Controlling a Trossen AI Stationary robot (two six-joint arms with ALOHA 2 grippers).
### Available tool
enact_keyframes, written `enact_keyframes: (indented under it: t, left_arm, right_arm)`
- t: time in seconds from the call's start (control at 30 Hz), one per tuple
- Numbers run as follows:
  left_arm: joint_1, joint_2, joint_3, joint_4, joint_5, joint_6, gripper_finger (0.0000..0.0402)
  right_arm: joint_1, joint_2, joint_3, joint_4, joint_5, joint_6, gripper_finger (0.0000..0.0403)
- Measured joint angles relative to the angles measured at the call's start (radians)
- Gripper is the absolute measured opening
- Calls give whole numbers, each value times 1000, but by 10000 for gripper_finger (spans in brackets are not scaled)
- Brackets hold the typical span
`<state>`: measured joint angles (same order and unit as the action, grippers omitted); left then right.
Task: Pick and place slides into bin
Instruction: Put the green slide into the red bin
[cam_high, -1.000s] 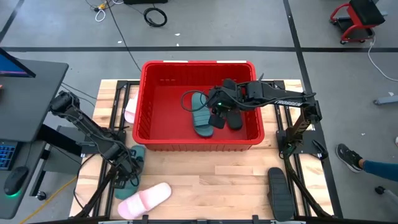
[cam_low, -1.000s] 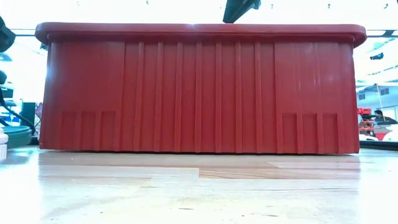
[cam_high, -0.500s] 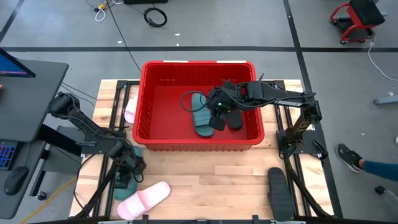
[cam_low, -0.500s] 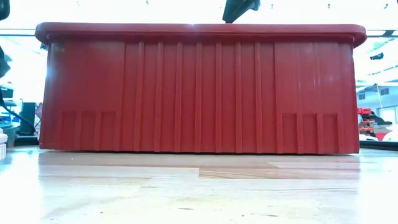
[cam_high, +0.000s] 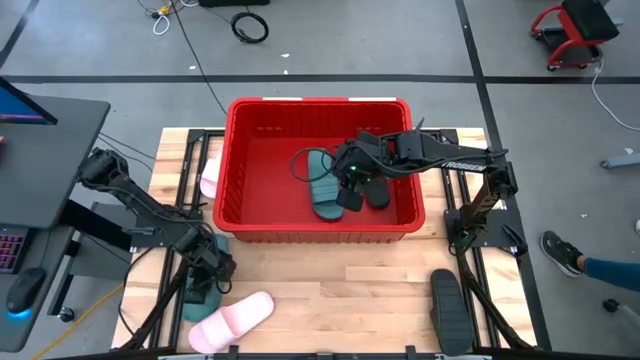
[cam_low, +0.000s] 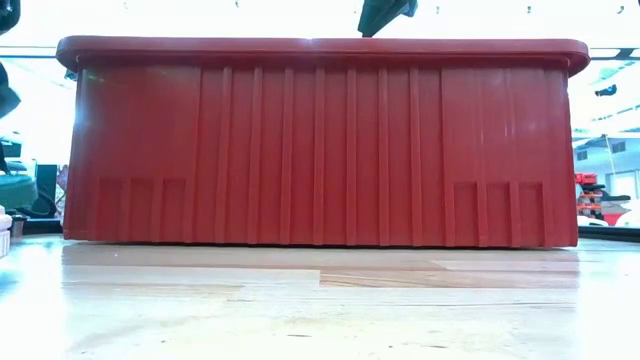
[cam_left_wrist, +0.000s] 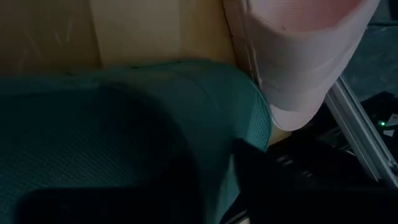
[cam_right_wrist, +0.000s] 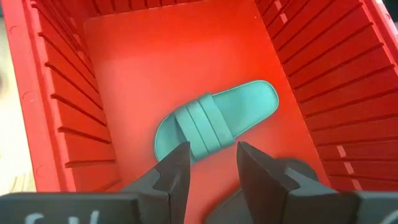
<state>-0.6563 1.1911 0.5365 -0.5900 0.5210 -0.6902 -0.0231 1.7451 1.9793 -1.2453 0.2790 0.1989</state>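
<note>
Teal slide (cam_high: 203, 283) at the table's front-left corner is the step in hand; left gripper (cam_high: 212, 268) is down on it, just beside the pink slide (cam_high: 232, 322); left wrist view shows teal rubber (cam_left_wrist: 124, 143) filling the frame right at the fingers with the pink one (cam_left_wrist: 298, 56) touching its edge; whether the left jaws have actually bitten I cannot tell from the pictures, fingers are hidden by the arm and the slide.

Red bin (cam_high: 318, 106) sits mid-table at the back; inside it a teal slide (cam_high: 322, 188) and a black slide (cam_high: 372, 190) lie on the floor; right gripper (cam_high: 350, 185) hangs over them above the bin, fingers (cam_right_wrist: 176, 171) parted with nothing between them, empty; another black slide (cam_high: 449, 308) waits front-right on the table; a pale slide (cam_high: 208, 183) peeks out beside the bin's left wall.

My take on doing it well: pinch the strap or one side edge, not the flat sole, since rubber will flex and slip; lift straight up before swinging so the pink neighbour isn't dragged along; clear the thick rim with margin, the slide may droop; drop into the empty left half of the bin, away from the right arm; right arm should stay put or pull out first to avoid a clash.
</note>
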Motion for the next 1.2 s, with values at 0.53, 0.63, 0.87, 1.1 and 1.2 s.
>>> enact_keyframes:
  t: [0.53, 0.63, 0.87, 1.1, 1.2]
  left_arm:
    - [0, -7, 174, -285, 71, -53, 16]
    - [-1, -7, 292, -380, 85, -1, 15]
    - [-29, -7, 552, -581, 137, 100, 17]
    - [-47, -7, 811, -685, 110, -7, 11]
    - [-46, -7, 904, -690, -1, -9, 11]
  right_arm:
    - [0, 0, 0, 0, -2, -32, 138]
    - [0, 0, 0, 3, 1, -44, 138]
    - [1, 0, 0, 4, 3, -45, 138]
    - [13, 0, 0, 4, 3, -67, 138]
    - [13, 0, 0, 4, 5, -85, 138]
